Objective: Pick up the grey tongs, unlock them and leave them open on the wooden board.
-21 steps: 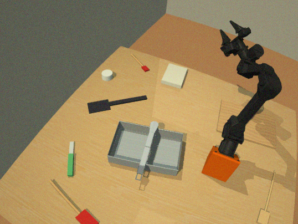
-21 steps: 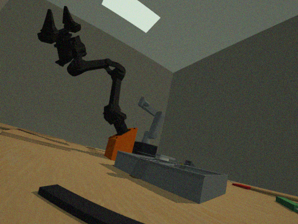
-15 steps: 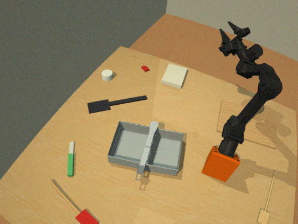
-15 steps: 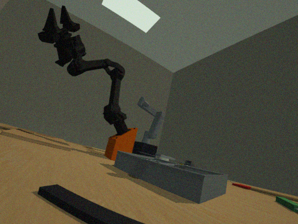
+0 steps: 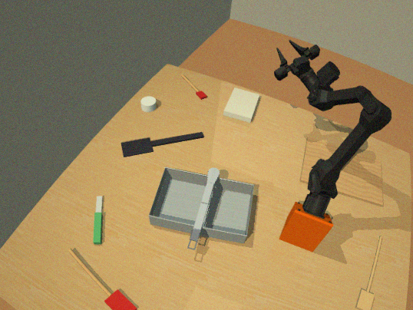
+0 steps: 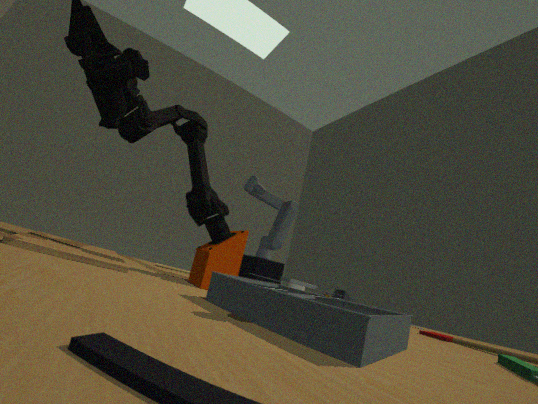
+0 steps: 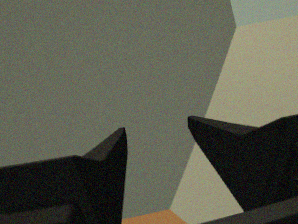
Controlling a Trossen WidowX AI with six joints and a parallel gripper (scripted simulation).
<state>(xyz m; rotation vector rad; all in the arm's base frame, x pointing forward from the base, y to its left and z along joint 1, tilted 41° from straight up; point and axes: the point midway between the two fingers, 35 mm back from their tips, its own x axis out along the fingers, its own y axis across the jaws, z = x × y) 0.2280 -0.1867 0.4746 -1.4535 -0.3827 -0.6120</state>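
one pair of tongs (image 5: 206,199), well below the end effector (image 5: 284,44) (image 7: 156,125)

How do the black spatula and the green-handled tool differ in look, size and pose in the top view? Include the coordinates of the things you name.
The black spatula (image 5: 137,147) is dark all over, while the green-handled tool (image 5: 98,226) pairs green with a whitish end. The spatula is the longer and has a broad flat head; the green-handled tool is a narrow strip. The spatula runs mostly across the view, the green-handled tool nearly up and down. Both lie flat on the table.
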